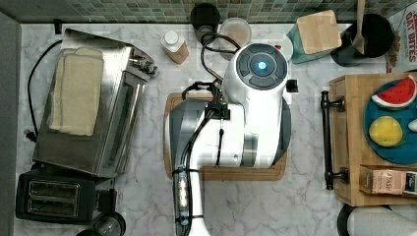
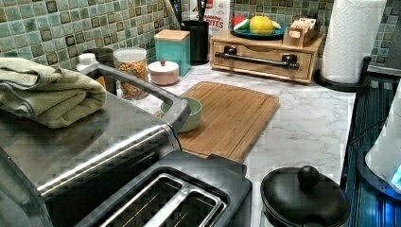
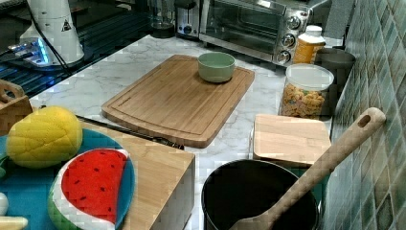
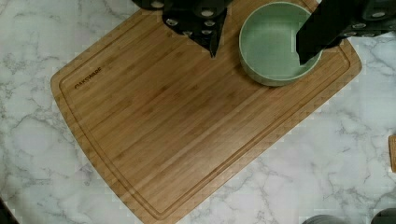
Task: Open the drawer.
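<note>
The robot's black jaws [image 4: 256, 44] hang over the rectangular bamboo cutting board [image 4: 187, 126], partly open and gripping nothing; in the wrist view one finger [image 4: 212, 35] points down above bare wood while the other finger [image 4: 317, 32] crosses over the round pale-green bowl [image 4: 273, 44]. That bowl sits inside one corner of the board, and the board lies flat on the white marble worktop [image 4: 42, 154].

In the top view the white arm [image 1: 236, 132] covers most of the board, its blue-lit joint cap facing up.

Further out, at the top view's right, stands the light bamboo-wood box [image 1: 351, 142] with the drawer [image 2: 262, 59] in its front. The drawer is fully closed, its face flush with the box, and its long black metal bar handle [image 1: 326, 140] on two posts faces the board across a strip of bare marble. The arm and the handle are well apart. On top of the box rests a teal plate [image 1: 393, 147] carrying a toy watermelon slice [image 1: 396, 93] and a yellow toy lemon [image 1: 386, 131].

At the top view's left sits a stainless toaster oven [image 1: 98, 113] with a folded beige towel [image 1: 76, 91] on it, and a black slot toaster [image 1: 54, 196] beside it.

Along the tiled wall beyond stand a clear cereal jar [image 3: 306, 91] and a black utensil pot [image 3: 258, 196] with a wooden spoon [image 3: 325, 163].
</note>
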Available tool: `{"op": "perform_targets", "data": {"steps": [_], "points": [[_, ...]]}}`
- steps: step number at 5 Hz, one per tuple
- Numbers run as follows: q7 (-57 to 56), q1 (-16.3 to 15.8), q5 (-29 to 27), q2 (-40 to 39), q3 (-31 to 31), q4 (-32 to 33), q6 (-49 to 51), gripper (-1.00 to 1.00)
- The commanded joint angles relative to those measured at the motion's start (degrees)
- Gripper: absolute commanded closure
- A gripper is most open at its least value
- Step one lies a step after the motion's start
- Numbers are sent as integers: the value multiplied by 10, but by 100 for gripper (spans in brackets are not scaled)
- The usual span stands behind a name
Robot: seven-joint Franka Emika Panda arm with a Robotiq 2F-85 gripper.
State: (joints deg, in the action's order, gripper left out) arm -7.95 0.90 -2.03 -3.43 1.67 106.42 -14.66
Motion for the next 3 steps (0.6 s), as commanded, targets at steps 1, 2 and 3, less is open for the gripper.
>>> {"op": "perform_targets", "data": {"steps": [1,2,3], "points": [[0,3,-2,0,2,5,0,-100],[-111,10,-3,14,3,24,0,-100],[-259,18,4,54,9,77,-23,-100]]}}
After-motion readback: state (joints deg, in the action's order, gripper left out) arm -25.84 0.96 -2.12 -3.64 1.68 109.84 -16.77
